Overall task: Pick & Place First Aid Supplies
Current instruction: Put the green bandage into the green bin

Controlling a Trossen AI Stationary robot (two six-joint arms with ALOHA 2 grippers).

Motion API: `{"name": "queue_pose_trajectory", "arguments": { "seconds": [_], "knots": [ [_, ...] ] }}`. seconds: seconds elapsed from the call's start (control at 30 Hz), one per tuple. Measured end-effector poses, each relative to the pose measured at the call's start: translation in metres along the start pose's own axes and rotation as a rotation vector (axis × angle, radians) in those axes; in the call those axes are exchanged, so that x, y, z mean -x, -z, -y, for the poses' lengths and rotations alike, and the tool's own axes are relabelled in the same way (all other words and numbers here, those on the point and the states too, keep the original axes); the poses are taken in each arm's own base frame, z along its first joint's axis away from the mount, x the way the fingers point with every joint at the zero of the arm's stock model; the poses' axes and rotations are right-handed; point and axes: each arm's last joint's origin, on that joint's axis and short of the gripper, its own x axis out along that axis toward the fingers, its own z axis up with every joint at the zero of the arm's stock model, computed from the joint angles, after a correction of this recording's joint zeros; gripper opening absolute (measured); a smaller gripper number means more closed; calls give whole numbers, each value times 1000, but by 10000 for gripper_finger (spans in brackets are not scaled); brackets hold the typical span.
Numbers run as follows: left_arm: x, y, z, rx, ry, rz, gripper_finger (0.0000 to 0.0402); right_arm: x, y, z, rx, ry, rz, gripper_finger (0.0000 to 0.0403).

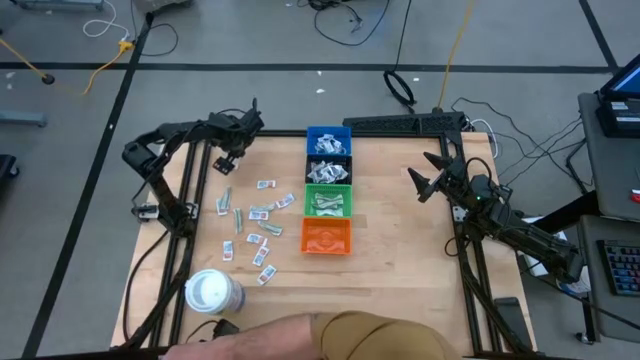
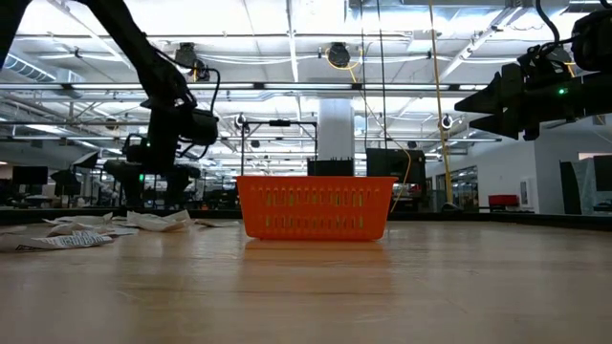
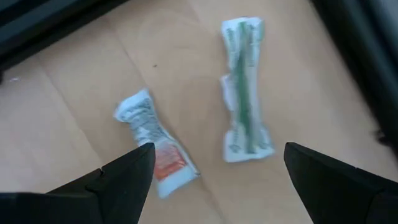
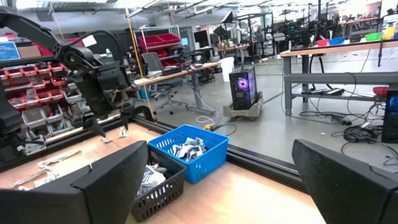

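Note:
Many small flat packets (image 1: pixel 262 228) lie scattered on the wooden table, left of a column of bins. In the left wrist view a slim green-striped wrapper (image 3: pixel 242 90) and a crumpled white packet with a reddish mark (image 3: pixel 155 144) lie flat on the wood. My left gripper (image 3: pixel 214 180) (image 1: pixel 226 163) hovers open above them, at the far end of the scatter, touching neither. My right gripper (image 1: pixel 425 182) (image 4: pixel 217 180) is open and held above the table's right side, facing the bins. In the low view, packets (image 2: pixel 67 234) lie left of the orange bin.
Blue (image 1: pixel 328 140), black (image 1: pixel 328 170), green (image 1: pixel 328 202) and orange (image 1: pixel 326 237) bins stand in a column at the table's middle; the first three hold packets. A large white tub (image 1: pixel 213 292) stands near the left near corner. A person (image 1: pixel 350 338) leans at the near edge.

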Motion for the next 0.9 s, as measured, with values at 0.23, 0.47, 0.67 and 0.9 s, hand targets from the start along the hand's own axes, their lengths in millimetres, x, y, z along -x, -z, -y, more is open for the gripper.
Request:
{"name": "queue_pose_trajectory", "arguments": {
  "seconds": [0.23,0.47,0.67,0.9],
  "knots": [
    [-10,2,-3,-19,-45,-41,360,0,0,0,0,0,0,393],
    [-14,3,-9,-15,-68,-68,360,0,0,0,0,0,0,393],
    [-15,2,-10,-16,-70,-56,360,0,0,0,0,0,0,393],
    [-16,0,-10,-5,-73,-54,323,0,0,0,0,0,0,393]
  ]
}}
